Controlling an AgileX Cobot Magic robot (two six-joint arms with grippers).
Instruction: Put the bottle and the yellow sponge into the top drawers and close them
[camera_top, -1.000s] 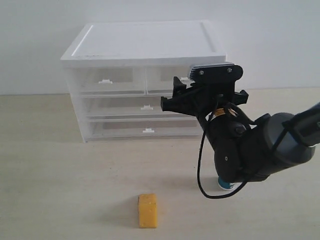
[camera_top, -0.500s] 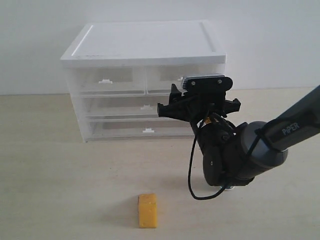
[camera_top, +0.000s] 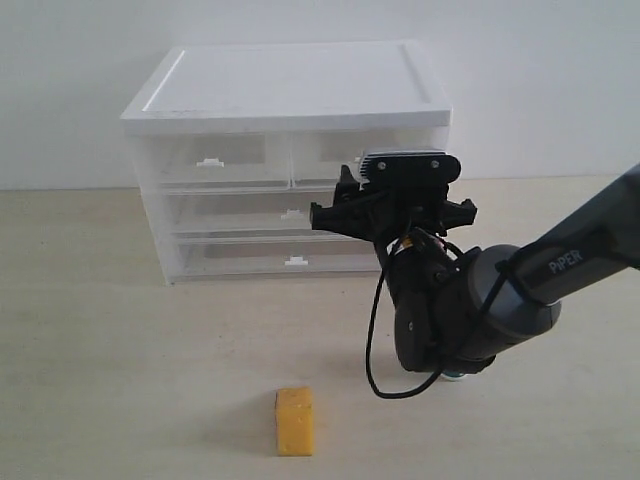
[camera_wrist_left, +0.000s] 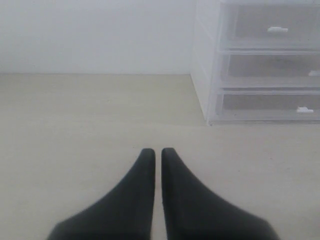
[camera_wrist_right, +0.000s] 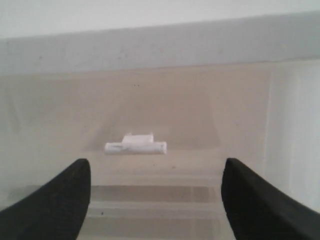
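The yellow sponge (camera_top: 294, 421) lies on the table near the front, apart from both grippers. The top drawers sit shut under the cabinet's white top (camera_top: 290, 85): the left drawer (camera_top: 215, 160) and the right drawer (camera_top: 325, 152). My right gripper (camera_top: 385, 205) hovers close in front of the right drawer. In the right wrist view that gripper (camera_wrist_right: 156, 162) is open and empty, with the drawer's white tab handle (camera_wrist_right: 135, 146) just beyond and between its fingers. The bottle is mostly hidden behind the right arm. My left gripper (camera_wrist_left: 157, 151) is shut and empty over bare table.
Two full-width lower drawers (camera_top: 285, 235) sit shut below the top pair. The right arm's bulky body (camera_top: 465, 315) and its dangling cable (camera_top: 375, 345) stand between the cabinet and the table's front right. A white wall (camera_top: 540, 80) runs behind.
The right arm has shifted left and slightly down toward the right top drawer, and its body still covers most of the bottle. The sponge has not moved.
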